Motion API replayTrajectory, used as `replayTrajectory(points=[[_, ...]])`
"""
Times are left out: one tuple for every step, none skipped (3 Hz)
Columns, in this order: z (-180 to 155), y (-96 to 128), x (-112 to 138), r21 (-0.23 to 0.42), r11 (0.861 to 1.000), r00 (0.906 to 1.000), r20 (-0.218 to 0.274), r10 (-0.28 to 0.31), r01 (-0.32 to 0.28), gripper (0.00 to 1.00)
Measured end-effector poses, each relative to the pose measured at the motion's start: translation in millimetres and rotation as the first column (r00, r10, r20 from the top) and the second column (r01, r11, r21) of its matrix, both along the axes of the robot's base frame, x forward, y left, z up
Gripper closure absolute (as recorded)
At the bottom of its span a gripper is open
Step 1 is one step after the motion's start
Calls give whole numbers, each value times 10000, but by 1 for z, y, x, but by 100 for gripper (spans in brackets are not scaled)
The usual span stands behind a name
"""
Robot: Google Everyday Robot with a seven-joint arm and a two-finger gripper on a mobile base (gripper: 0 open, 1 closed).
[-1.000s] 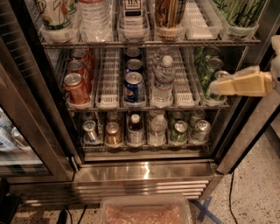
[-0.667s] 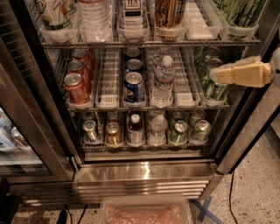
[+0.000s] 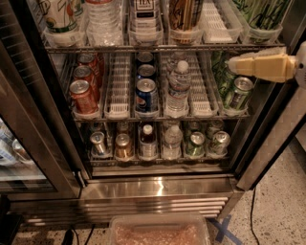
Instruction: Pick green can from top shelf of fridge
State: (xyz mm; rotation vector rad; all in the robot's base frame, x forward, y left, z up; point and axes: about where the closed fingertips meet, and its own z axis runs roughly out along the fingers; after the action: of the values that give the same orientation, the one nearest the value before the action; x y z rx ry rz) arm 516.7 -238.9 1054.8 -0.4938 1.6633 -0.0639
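Observation:
The fridge (image 3: 158, 189) stands open in front of me, its racks full of drinks. The top shelf (image 3: 162, 48) runs across the top of the camera view, holding tall cans and water bottles in plastic trays. The green can (image 3: 262, 14), bright green with black streaks, stands at the far right of that shelf, and its top is cut off by the view's edge. My gripper (image 3: 232, 64), cream-coloured, reaches in from the right edge. It points left just below the front of the top shelf, under the green can and apart from it.
The middle rack holds red cans (image 3: 82, 95), blue cans (image 3: 146, 93), a water bottle (image 3: 178, 88) and smaller green cans (image 3: 237, 93) right under the gripper. The lowest rack holds mixed cans and bottles. The glass door (image 3: 28, 134) stands closed at left. A plastic bin (image 3: 160, 232) sits on the floor.
My gripper has risen from the level of the middle rack's green cans to just under the top shelf's front edge. Nothing else has moved.

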Motion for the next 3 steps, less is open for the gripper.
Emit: replayTrajectory(points=[[-1, -5, 0, 419, 9990, 9999, -4, -147, 147, 0], [0, -5, 0, 417, 9990, 9999, 0, -148, 148, 0], [4, -2, 7, 331, 9991, 9991, 320, -265, 255, 0]])
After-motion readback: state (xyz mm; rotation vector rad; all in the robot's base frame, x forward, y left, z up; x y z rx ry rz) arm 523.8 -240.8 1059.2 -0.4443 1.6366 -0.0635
